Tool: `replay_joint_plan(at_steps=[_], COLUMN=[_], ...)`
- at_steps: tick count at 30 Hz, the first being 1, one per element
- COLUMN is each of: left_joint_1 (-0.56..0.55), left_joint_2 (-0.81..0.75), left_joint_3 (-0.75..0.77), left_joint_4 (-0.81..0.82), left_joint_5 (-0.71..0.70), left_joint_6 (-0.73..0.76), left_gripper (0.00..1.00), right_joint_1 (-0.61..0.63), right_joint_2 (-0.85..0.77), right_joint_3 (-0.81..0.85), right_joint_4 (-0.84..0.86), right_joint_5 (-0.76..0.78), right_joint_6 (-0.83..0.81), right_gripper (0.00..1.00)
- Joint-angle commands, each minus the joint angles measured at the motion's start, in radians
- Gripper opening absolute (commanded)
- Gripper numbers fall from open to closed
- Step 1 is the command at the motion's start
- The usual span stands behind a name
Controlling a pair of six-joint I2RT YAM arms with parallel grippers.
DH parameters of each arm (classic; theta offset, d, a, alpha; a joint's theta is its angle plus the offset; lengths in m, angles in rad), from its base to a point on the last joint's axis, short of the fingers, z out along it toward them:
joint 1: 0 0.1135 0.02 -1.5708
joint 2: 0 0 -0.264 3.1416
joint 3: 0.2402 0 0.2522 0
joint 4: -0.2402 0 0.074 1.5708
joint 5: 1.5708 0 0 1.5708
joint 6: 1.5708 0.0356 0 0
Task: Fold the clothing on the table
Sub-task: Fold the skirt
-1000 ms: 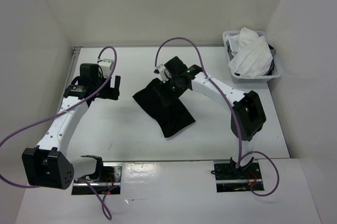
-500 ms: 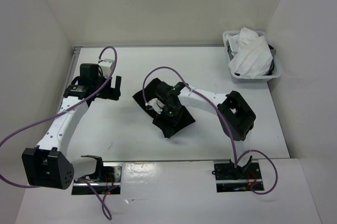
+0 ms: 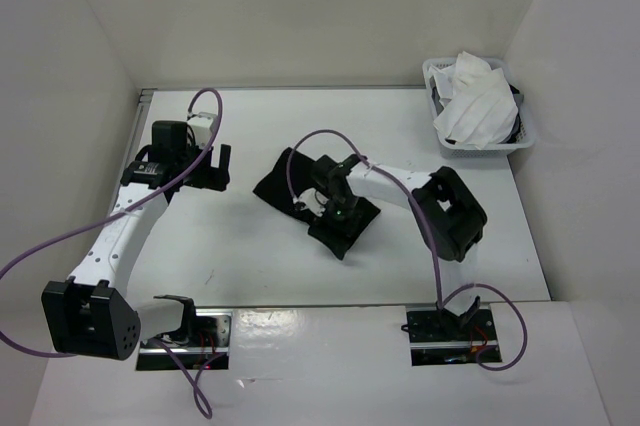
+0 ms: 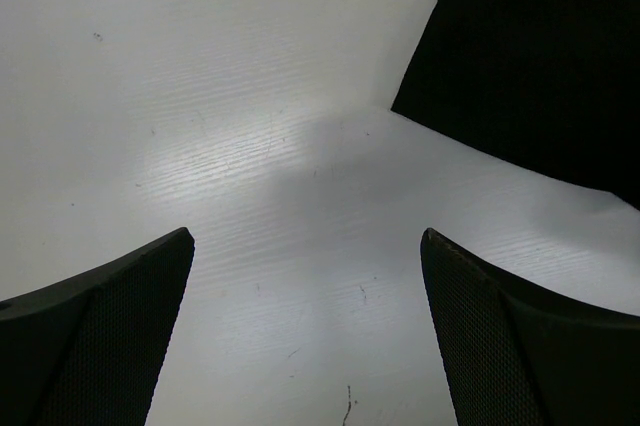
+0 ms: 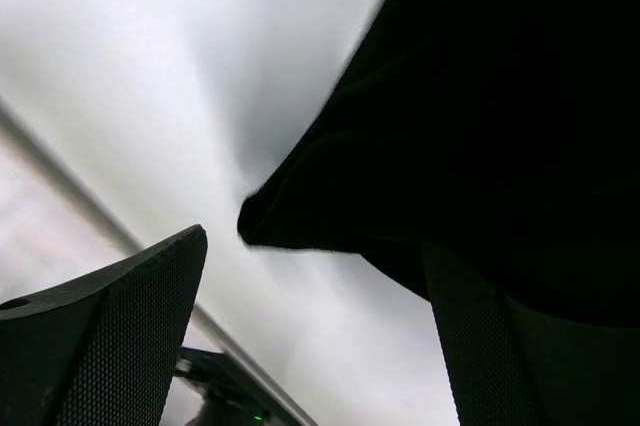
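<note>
Right gripper (image 3: pixel 338 218): jaws spread wide, nothing clamped between them, low over the near end of the clothing (image 3: pixel 278 182). In the right wrist view (image 5: pixel 315 241), a raised black fold of the clothing (image 5: pixel 500 96) between the fingers, nearer one finger (image 5: pixel 520 356) than the other. Contact with that finger: cannot tell.

Near edge: both arm bases, purple cables looping beside them. Just beyond, a broad bare strip of table (image 3: pixel 230 251) between the bases and the garment, open on the left side; right arm's elbow folded above the right part of it.

Mid-table: clothing lying bunched and slanted, one end toward the far left, the other toward the near right under the right gripper. White surface showing all round it; well apart from every table edge.

Left gripper (image 3: pixel 218 168): just left of the garment, apart from it, fully open and empty. Left wrist view (image 4: pixel 305 236): only bare table (image 4: pixel 200 96) between the fingers, clothing edge (image 4: pixel 540 46) ahead and to one side.

Far right corner: small white basket (image 3: pixel 437 73) against the wall, white cloth (image 3: pixel 475 96) heaped inside. Walls close on the left, far and right sides.
</note>
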Motion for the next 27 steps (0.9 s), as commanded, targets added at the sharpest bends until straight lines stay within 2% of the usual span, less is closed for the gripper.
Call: replay_joint_plan(at_steps=[1, 5, 9, 27], left_joint_1=[0.006, 0.006, 0.006, 0.006], left_joint_2=[0.002, 0.002, 0.002, 0.002], left_joint_3=[-0.007, -0.007, -0.007, -0.007], left_joint_4=[0.006, 0.006, 0.006, -0.023], left_joint_5=[0.021, 0.021, 0.021, 0.139], left_joint_6=[0.019, 0.019, 0.019, 0.076], left_gripper=[1.0, 1.0, 1.0, 1.0], right_joint_1=[-0.093, -0.149, -0.159, -0.159], right_joint_2=[0.055, 0.043, 0.015, -0.106], right_joint_3=[-0.036, -0.036, -0.045, 0.007], right_joint_4=[0.05, 0.102, 0.184, 0.577], right_joint_5=[0.216, 0.386, 0.492, 0.672], right_joint_6=[-0.091, -0.13, -0.181, -0.209], right_gripper=[0.93, 0.93, 0.93, 0.98])
